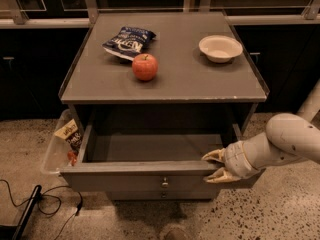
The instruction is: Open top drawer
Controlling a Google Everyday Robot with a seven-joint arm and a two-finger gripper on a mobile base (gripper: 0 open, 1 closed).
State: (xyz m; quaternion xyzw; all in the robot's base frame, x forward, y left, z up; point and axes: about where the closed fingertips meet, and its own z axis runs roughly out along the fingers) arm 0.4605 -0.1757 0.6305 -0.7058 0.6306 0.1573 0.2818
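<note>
The top drawer [150,176] of a grey cabinet stands pulled far out, its grey box interior bare. Its flat front carries a small round metal knob [164,183]. A second knob shows just below on a lower drawer front [160,195]. My gripper [216,166] comes in from the right on a white arm. Its tan fingers [214,155] straddle the right end of the drawer's front edge, one above and one below.
On the cabinet top [200,79] sit a red apple [145,67], a blue chip bag [128,41] and a white bowl [220,48]. A clear bin [52,151] with snack packets stands left of the cabinet. Black cables [35,206] lie on the speckled floor.
</note>
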